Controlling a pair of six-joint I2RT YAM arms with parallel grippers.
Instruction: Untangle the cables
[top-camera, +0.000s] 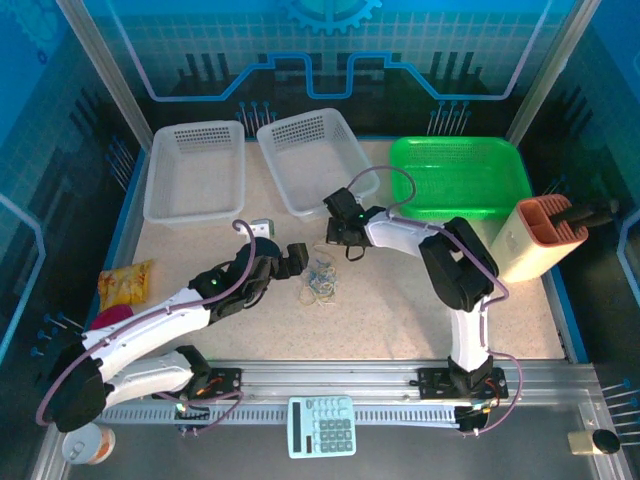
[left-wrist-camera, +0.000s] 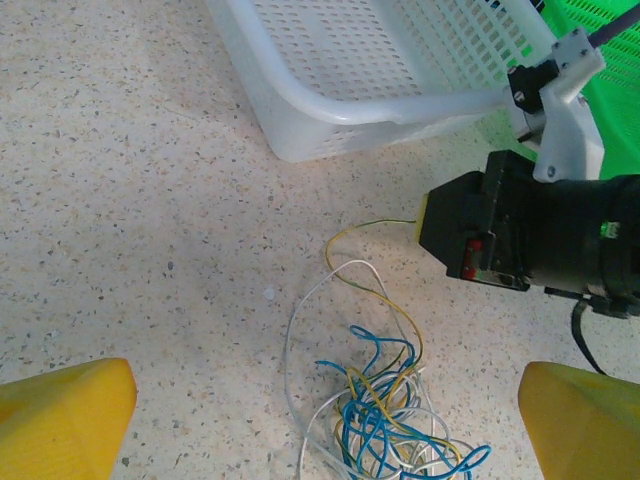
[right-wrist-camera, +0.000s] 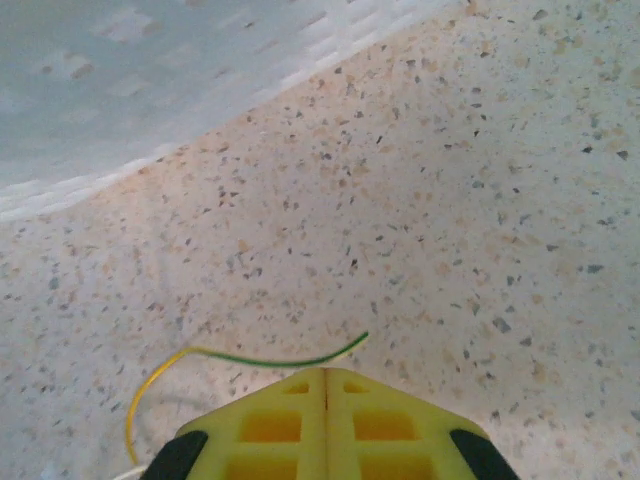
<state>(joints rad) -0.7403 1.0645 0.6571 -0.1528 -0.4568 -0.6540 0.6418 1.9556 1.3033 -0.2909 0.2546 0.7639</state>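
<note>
Blue-panelled walls enclose my speckled beige table (top-camera: 400, 300). White baskets (top-camera: 152, 190) and a green basket (top-camera: 455, 143) line its far side. The cables (left-wrist-camera: 375, 420) lie tangled mid-table under my wide-spread left gripper (left-wrist-camera: 322, 440). My right gripper (right-wrist-camera: 325, 372) is closed beside a yellow cable (right-wrist-camera: 200, 352).

no text or label can be read
</note>
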